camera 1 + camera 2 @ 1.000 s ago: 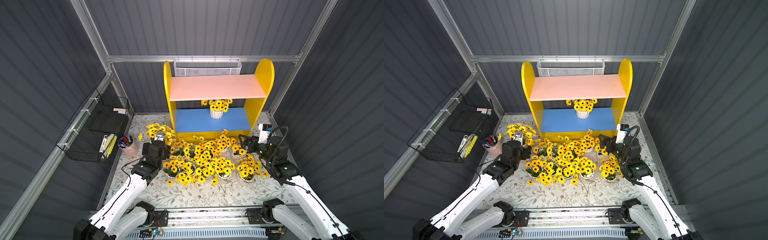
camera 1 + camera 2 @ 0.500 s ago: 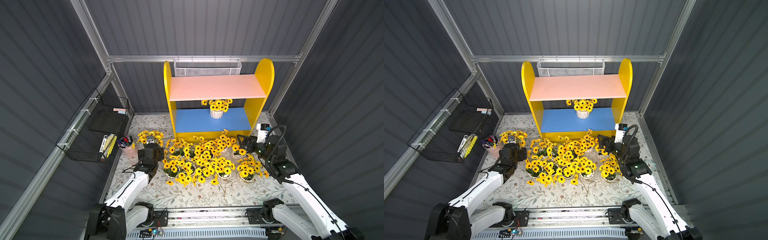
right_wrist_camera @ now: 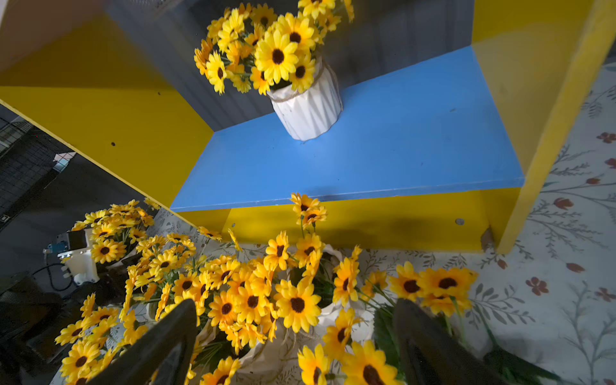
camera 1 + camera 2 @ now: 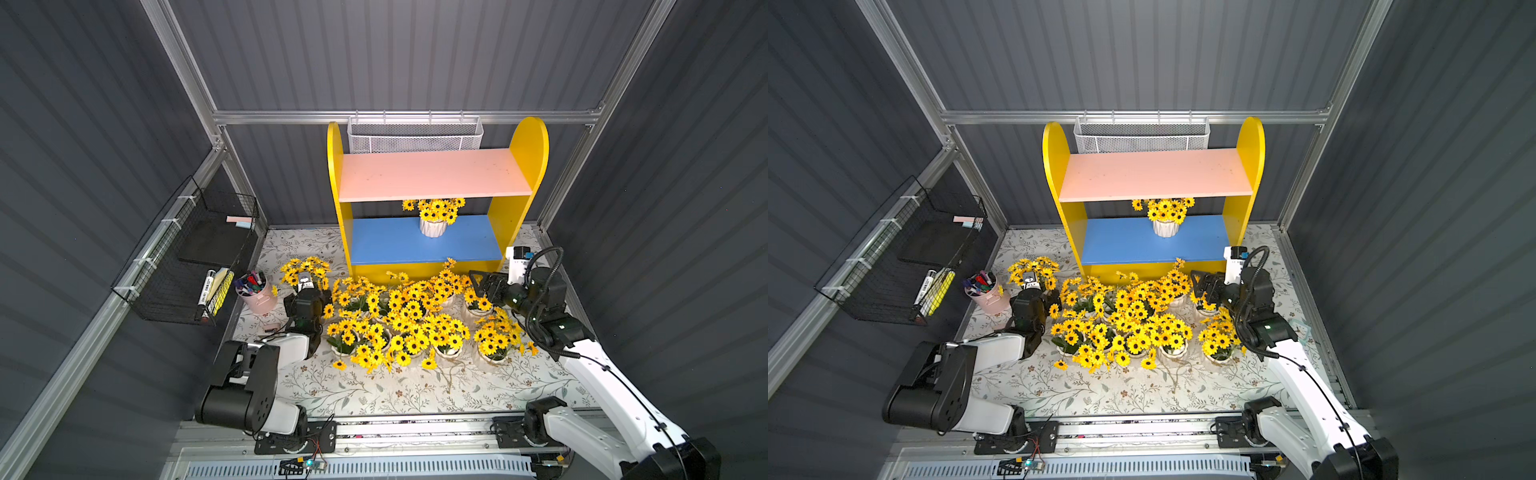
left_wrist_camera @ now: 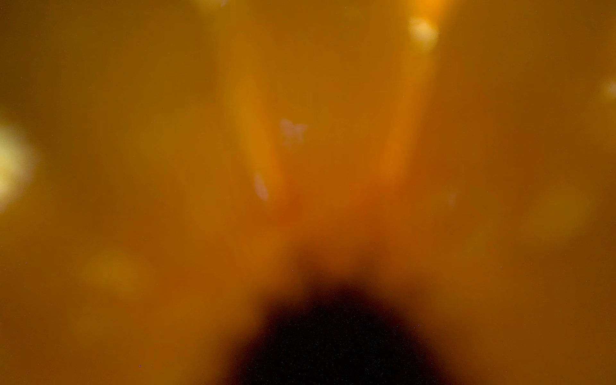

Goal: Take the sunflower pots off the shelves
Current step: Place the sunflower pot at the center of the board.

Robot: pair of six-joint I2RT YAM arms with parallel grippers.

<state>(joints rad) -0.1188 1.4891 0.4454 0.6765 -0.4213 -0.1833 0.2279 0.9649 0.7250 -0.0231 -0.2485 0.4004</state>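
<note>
The table (image 4: pixel 374 395) with the flowered cloth carries almost all things by now. The shelves (image 4: pixel 528 141) stand at its back side. The pink upper board (image 4: pixel 432 174) is bare and the blue lower board (image 4: pixel 386 249) carries only one thing. In front of the shelves the big group of sunflower pots (image 4: pixel 411 324) stands close together on the table, flowers touching flowers.

The change of the last second is on the left side. The left arm (image 4: pixel 286 345) was raised then, with a pot over the table. Now it is folded low, and the carried pot (image 4: pixel 305 268) seems to stand on the table near the pink cup (image 4: pixel 257 297), at the left edge of the group. The left claw is buried in its flowers and the left wrist view gives only yellow blur, so I cannot tell if it has let go or is clenched on the pot. The right arm moved only a little. The right claw (image 3: pixel 293 350) is released, its fingers wide apart and gripping nothing, low over the pots at the right end of the group and facing the shelves.

For the task this means, in my judgement, that one more pot is down and only the last pot (image 3: pixel 308 110) remains. It stands upright near the middle of the blue lower board, toward the back. The free right claw seems well placed to fetch it
</note>
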